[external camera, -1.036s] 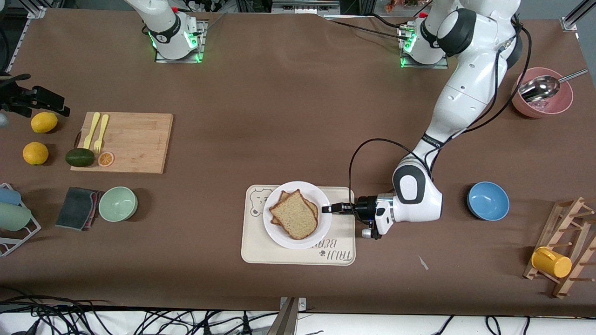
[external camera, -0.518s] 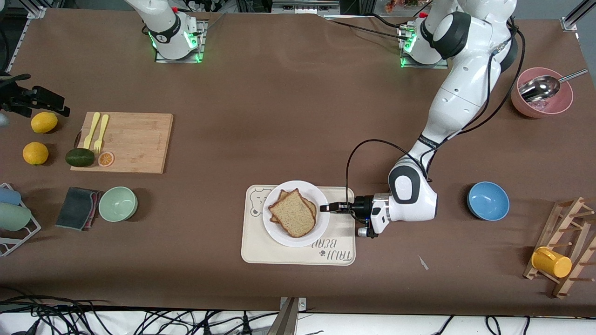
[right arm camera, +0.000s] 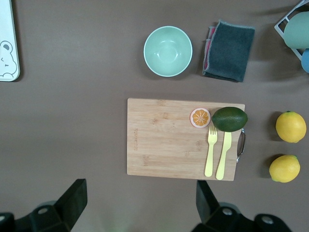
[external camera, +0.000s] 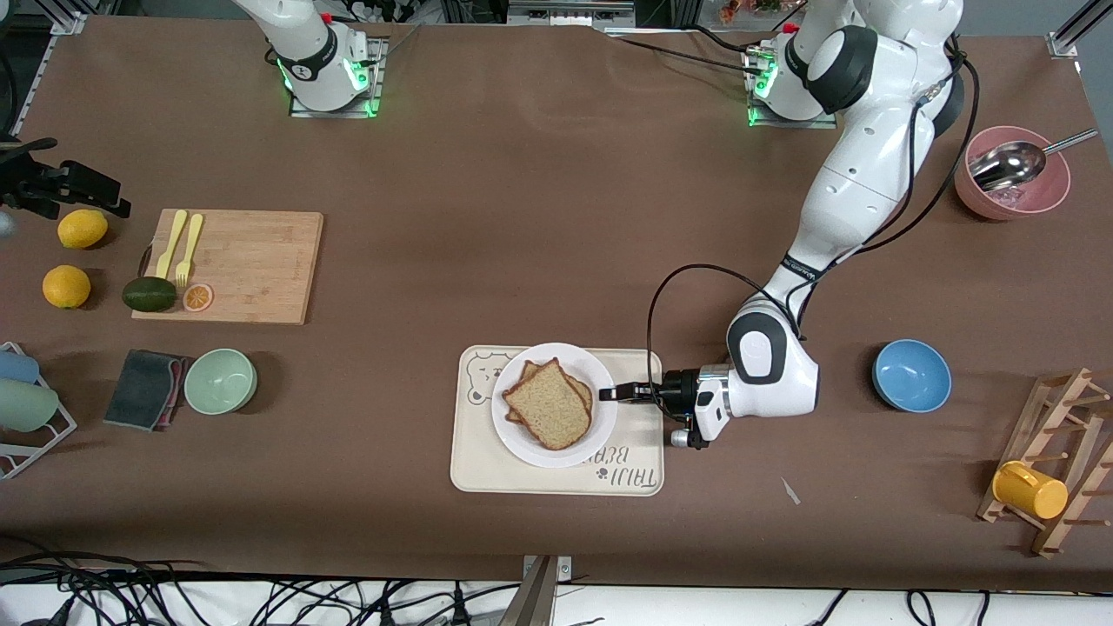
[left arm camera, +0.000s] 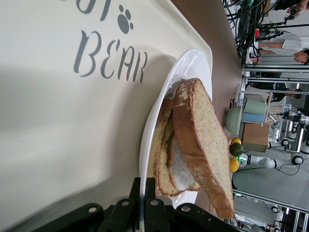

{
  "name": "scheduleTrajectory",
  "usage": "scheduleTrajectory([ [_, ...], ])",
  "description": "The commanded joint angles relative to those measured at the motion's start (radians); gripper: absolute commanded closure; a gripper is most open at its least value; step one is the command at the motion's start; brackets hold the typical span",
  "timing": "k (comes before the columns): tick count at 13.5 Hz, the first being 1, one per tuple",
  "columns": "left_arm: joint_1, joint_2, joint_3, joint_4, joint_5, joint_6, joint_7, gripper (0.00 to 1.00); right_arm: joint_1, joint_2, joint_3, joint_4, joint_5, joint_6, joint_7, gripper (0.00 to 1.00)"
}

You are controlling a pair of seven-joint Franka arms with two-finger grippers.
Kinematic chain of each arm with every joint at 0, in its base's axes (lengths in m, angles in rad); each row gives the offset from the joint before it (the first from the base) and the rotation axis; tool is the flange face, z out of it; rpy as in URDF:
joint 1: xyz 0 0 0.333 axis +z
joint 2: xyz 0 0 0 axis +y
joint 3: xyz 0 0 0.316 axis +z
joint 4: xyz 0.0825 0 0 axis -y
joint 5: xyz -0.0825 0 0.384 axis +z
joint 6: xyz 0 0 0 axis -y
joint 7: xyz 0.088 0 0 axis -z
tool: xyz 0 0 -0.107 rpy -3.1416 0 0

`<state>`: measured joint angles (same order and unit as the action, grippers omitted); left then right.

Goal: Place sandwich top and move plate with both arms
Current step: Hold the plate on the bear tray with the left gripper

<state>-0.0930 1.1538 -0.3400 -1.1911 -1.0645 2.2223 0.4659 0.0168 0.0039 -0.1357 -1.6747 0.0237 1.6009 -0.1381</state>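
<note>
The sandwich top (external camera: 548,403) lies on a darker slice on the white plate (external camera: 522,439), which sits on the cream bear tray (external camera: 487,469). My left gripper (external camera: 609,392) is low at the plate's edge toward the left arm's end, shut on the rim. In the left wrist view the fingers (left arm camera: 143,193) pinch the thin rim of the plate (left arm camera: 193,63). There the sandwich top (left arm camera: 200,145) leans over a slice with egg white (left arm camera: 176,166). My right gripper (right arm camera: 140,203) is open and empty, high over the table by the cutting board (right arm camera: 164,137), waiting.
A blue bowl (external camera: 911,375) stands beside the left arm's elbow, and a pink bowl with a ladle (external camera: 1011,174) is farther back. A wooden rack with a yellow cup (external camera: 1030,489) is at that end. A green bowl (external camera: 220,380), cloth (external camera: 143,388), cutting board (external camera: 230,265), avocado and lemons are at the right arm's end.
The left arm has barely moved, its gripper staying on the rim. The plate has barely moved on the tray. The right arm has not moved.
</note>
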Motion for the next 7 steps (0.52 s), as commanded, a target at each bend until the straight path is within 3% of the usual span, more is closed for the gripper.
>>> scheduleTrajectory([
  [1, -0.010, 0.023, -0.004, 0.050, 0.017, -0.007, -0.042, 0.97, -0.005, -0.016, 0.004, -0.003, -0.010, -0.010, -0.001, 0.00],
  [4, -0.010, 0.021, -0.004, 0.050, 0.017, -0.007, -0.055, 0.95, -0.005, -0.016, 0.004, -0.003, -0.010, -0.007, -0.001, 0.00],
  [5, -0.010, 0.021, -0.004, 0.050, 0.015, -0.007, -0.055, 0.88, -0.005, -0.016, 0.004, -0.003, -0.010, -0.006, -0.001, 0.00],
  [7, -0.011, 0.021, -0.004, 0.050, 0.017, -0.007, -0.055, 0.86, -0.005, -0.016, 0.004, -0.003, -0.010, -0.006, -0.001, 0.00],
])
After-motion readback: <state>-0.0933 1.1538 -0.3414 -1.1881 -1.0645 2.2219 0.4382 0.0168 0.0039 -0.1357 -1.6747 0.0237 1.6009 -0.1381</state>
